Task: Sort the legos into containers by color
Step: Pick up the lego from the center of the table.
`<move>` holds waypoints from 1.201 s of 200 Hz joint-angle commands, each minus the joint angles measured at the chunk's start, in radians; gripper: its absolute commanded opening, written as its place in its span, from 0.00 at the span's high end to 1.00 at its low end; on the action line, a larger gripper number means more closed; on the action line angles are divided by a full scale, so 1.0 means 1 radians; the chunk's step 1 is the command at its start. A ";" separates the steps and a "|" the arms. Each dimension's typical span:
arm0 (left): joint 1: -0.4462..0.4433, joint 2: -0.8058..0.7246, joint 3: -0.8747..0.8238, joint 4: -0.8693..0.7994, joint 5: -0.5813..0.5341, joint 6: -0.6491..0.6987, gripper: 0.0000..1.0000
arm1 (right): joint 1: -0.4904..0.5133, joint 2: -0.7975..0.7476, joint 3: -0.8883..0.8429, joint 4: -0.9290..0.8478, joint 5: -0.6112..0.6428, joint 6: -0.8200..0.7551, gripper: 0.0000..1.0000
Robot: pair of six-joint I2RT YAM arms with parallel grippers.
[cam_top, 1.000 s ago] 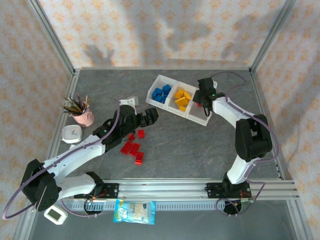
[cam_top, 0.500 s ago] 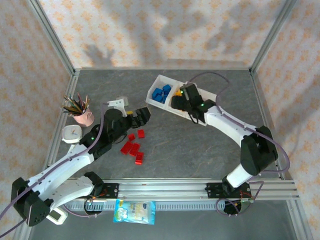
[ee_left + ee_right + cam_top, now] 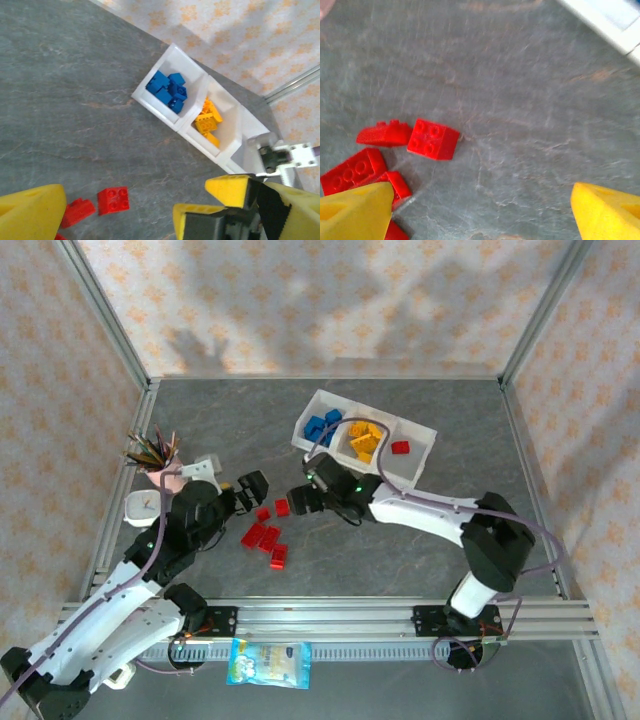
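The white three-compartment tray [image 3: 425,430] holds blue legos [image 3: 322,427] on the left, yellow-orange legos [image 3: 362,440] in the middle and one red lego [image 3: 400,447] on the right. Several red legos [image 3: 265,535] lie loose on the table. My right gripper [image 3: 300,497] hovers open just right of them, over bare table, with the nearest red brick [image 3: 433,139] ahead of its left finger. My left gripper [image 3: 250,488] is open and holds nothing, just left of the bricks. Its wrist view takes in a red brick [image 3: 113,200], the tray [image 3: 170,52] and the right gripper's yellow fingers [image 3: 227,190].
A pink cup of pencils [image 3: 165,468] and a small white clock [image 3: 146,508] stand at the left, close to the left arm. A snack packet [image 3: 268,663] and a white device [image 3: 112,672] lie beyond the front rail [image 3: 400,615].
The right arm swung from the tray's right compartment, leftward and nearer, to the red pile. A red brick now lies in that compartment. The left arm drew back to the left.
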 commanded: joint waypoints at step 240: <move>0.017 -0.070 -0.025 -0.104 -0.041 -0.062 0.01 | 0.067 0.388 0.314 -0.097 0.140 0.091 0.73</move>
